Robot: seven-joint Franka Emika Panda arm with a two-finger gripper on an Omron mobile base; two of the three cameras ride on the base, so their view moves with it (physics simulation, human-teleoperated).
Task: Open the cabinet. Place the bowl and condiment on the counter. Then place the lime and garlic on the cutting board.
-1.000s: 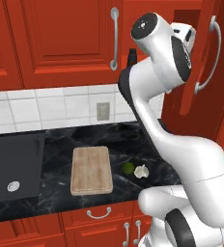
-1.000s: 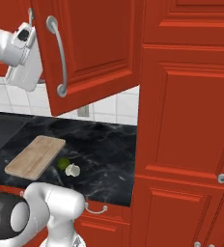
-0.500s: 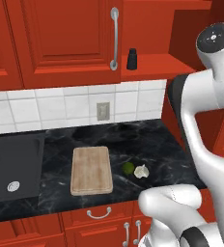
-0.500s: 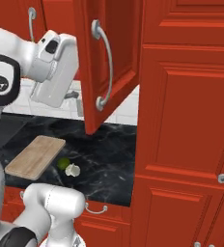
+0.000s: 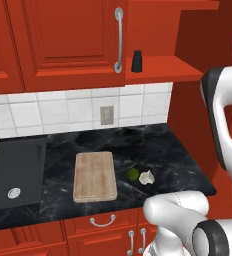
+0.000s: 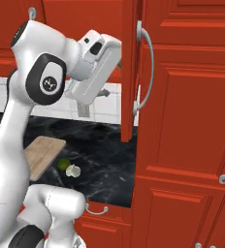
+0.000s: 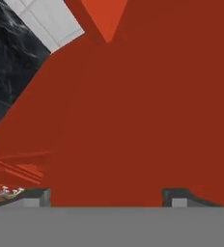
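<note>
Red cabinet door (image 6: 129,72) stands edge-on just beside the gripper (image 7: 106,195) (jaws spread, empty); the shelf's dark condiment (image 5: 136,61) lies beyond.

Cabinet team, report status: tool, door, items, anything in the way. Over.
Tool open, holding nothing. Right cabinet door swung open. Lime and garlic on counter, beside cutting board. Open door close ahead of the tool.

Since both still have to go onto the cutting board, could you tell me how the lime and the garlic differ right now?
The lime is green, round and smooth; the garlic is white and lumpy, with a pointed top. The lime lies nearer the cutting board, the garlic on its far side, toward the counter's right end. They share their small size, and both sit side by side on the black marble, off the board.
</note>
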